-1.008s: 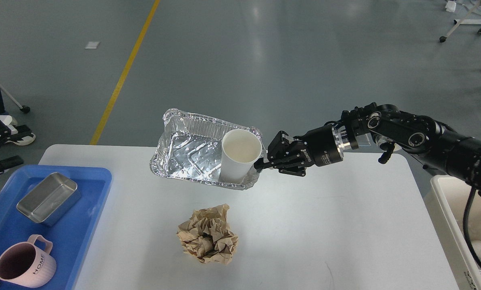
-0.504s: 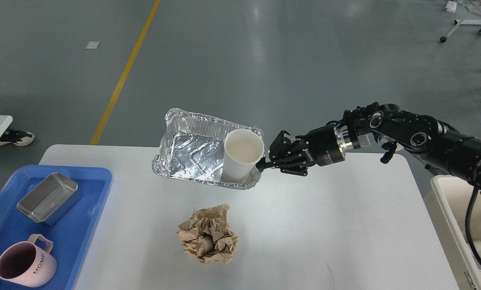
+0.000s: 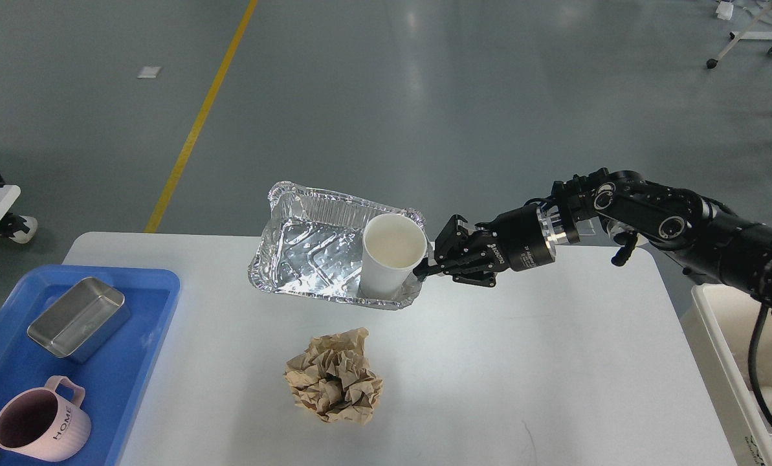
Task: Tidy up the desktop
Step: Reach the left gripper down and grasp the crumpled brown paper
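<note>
at far left, a glossy blue plastic tray (image 3: 143,304) bearing a boxy brushed-steel tin (image 3: 78,318) and a smooth pink mug (image 3: 41,428) lettered home. mid-view, a smooth white desktop (image 3: 521,362) with rounded corners, carrying a crumpled brown paper wad (image 3: 334,377). above its far edge, a crinkled foil tray (image 3: 314,246) holding an upright white paper cup (image 3: 391,255), pinched at the right rim by the black right gripper (image 3: 424,266). at right edge, a white bin (image 3: 722,349).

Count on and about the desktop (image 3: 554,362): one foil tray (image 3: 314,249), one white paper cup (image 3: 389,255), one crumpled brown paper ball (image 3: 334,378), one blue tray (image 3: 127,336), one steel tin (image 3: 78,318), one pink mug (image 3: 39,424).
</note>
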`<state>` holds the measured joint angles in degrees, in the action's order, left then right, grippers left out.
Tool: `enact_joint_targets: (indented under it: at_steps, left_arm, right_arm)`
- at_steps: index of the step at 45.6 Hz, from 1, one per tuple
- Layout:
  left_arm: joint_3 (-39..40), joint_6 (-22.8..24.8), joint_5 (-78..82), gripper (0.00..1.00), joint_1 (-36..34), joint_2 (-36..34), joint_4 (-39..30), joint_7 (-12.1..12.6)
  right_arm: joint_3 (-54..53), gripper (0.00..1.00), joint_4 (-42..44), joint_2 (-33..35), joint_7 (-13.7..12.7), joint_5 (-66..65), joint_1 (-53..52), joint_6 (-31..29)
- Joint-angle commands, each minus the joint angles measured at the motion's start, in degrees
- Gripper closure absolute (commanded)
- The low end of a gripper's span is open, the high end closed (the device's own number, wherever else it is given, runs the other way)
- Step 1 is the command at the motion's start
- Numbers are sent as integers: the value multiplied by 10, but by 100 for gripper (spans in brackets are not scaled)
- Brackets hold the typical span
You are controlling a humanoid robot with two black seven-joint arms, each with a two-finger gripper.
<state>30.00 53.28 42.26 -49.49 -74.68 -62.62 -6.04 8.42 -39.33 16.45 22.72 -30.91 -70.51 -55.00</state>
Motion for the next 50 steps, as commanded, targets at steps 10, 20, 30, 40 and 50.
enact_joint_targets:
  at_steps: [10,20,30,40,50]
  left_arm:
    - [-9,17,60,2,-23,199,0,131]
    - [-12,17,61,2,-16,276,2,253]
    - [-13,17,62,2,-7,349,40,294]
    - [-33,17,78,2,-5,438,101,285]
    - [-32,16,142,2,20,522,139,284]
  right_arm:
    - [6,100,3,21,0,-1,9,0]
    - [6,100,7,32,0,-4,23,0]
    - [6,100,6,39,0,-4,26,0]
    - [6,100,7,39,0,-4,26,0]
    - [6,100,4,46,0,-4,27,0]
